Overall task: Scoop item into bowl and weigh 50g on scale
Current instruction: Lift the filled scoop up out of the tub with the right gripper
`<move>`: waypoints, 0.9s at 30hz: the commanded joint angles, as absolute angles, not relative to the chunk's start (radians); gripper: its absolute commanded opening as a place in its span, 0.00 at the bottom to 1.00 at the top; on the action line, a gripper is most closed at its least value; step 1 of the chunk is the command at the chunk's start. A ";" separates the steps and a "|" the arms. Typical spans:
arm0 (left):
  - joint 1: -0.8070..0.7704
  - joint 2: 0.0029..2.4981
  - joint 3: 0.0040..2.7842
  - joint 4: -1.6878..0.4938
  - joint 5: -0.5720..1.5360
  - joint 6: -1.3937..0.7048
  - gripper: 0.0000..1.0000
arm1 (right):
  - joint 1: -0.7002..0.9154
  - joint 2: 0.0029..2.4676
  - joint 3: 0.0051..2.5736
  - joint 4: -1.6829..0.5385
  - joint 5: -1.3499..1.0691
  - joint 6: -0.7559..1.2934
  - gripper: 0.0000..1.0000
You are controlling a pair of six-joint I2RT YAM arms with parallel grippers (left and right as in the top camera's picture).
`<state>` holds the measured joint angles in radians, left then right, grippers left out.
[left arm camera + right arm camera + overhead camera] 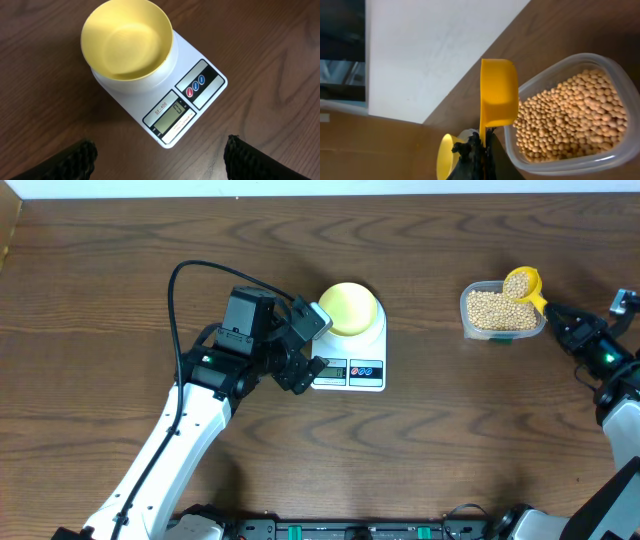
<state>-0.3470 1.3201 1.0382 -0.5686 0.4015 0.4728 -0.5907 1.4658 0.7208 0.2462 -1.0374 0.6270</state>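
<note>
The left arm (185, 430) and right arm (625, 420) are the same deal: white links, chunky black joints, a tiny green light (207, 360) each, plus a black cable (171, 300) looping off the left one and knobbly black pads (75, 161) on the left claw (160, 157).

Bright, even light casts a soft shadow beside the scale (137, 105), corners perhaps slightly blurred.

left arm (190, 420) angled in from lower left, jaws wide apart; right arm (618, 400) at right edge, jaws clamped.
</note>
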 commanded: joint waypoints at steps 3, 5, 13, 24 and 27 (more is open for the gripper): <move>-0.342 1.313 1.031 -0.568 0.400 0.490 0.84 | -0.594 1.473 0.731 0.258 -1.081 0.684 0.01; -0.342 1.313 1.031 -0.568 0.400 0.490 0.84 | -0.590 1.473 0.731 0.258 -1.081 0.689 0.01; -0.342 1.313 1.031 -0.568 0.400 0.490 0.84 | -0.550 1.473 0.731 0.259 -1.079 0.714 0.01; -0.342 1.313 1.031 -0.568 0.400 0.490 0.84 | -0.448 1.473 0.731 0.259 -1.048 0.730 0.01; -0.342 1.313 1.031 -0.568 0.400 0.490 0.84 | -0.412 1.473 0.731 0.259 -1.029 0.730 0.01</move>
